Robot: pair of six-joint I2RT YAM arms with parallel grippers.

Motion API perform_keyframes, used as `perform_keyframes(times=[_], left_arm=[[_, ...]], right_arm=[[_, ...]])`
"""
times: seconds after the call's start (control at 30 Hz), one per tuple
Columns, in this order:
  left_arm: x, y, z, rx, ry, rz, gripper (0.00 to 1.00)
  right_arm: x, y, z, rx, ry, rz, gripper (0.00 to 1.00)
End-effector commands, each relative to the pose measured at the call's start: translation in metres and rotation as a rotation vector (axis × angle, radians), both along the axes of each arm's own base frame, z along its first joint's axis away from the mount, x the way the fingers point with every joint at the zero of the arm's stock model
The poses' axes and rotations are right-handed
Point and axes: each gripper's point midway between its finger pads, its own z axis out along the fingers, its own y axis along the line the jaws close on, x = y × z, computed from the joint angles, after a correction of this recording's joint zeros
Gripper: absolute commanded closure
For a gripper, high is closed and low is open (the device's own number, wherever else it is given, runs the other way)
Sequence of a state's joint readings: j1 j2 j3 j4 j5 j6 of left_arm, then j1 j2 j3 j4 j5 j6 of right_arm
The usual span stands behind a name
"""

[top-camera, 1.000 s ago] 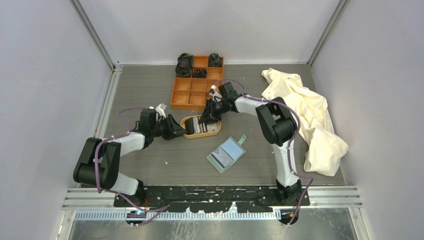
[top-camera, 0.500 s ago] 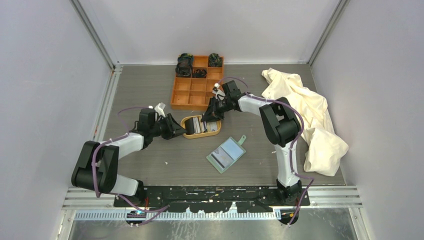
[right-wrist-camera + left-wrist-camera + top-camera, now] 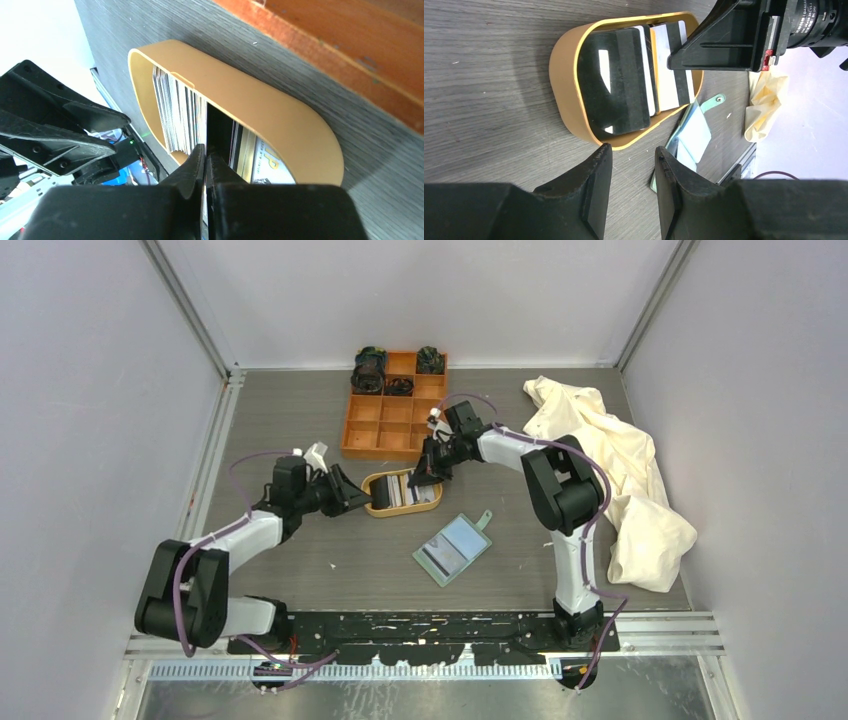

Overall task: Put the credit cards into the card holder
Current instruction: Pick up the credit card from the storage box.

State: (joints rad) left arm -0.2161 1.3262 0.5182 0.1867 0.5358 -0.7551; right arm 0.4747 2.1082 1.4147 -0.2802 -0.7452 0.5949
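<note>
Several credit cards (image 3: 616, 80), black, white and tan, stand on edge in an oval tan tray (image 3: 566, 75); they also show in the right wrist view (image 3: 175, 107). My right gripper (image 3: 205, 150) reaches into the tray (image 3: 402, 507) from behind and is shut on the thin edge of one card. My left gripper (image 3: 631, 150) is open and empty, low over the table just beside the tray's left end (image 3: 372, 502). The sage-green card holder (image 3: 452, 548) lies open on the table in front of the tray, pale pockets up, apart from both grippers; it also shows in the left wrist view (image 3: 696, 135).
An orange compartment box (image 3: 380, 425) with dark items in its back cells stands right behind the tray. A crumpled cream cloth (image 3: 615, 465) lies at the right. Grey walls and metal rails border the table.
My right gripper has shifted slightly right inside the tray. My left arm's elbow has swung down and left, the gripper staying by the tray's end.
</note>
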Motion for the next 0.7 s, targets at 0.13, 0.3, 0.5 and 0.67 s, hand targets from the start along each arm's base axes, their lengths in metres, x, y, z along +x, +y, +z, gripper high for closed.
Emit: perform_keyframes(times=[0.13,0.3,0.5,0.67], left_arm=[[-0.012,-0.007,0.039,-0.090,-0.118,-0.023,0.59],[-0.019,-0.006,0.062,-0.148,-0.192,-0.003,0.48],[-0.024,0.002,0.073,-0.220,-0.247,0.088,0.02],[-0.037,-0.007,0.090,-0.367,-0.351,0.041,0.03]], right_arm=[[0.004,-0.014,0.049,0.008,-0.172,0.026,0.99],[-0.001,-0.021,0.062,0.013,-0.215,0.037,0.99],[-0.011,-0.029,0.086,0.057,-0.296,0.085,0.99],[-0.039,-0.032,0.118,0.205,-0.375,0.200,0.99]])
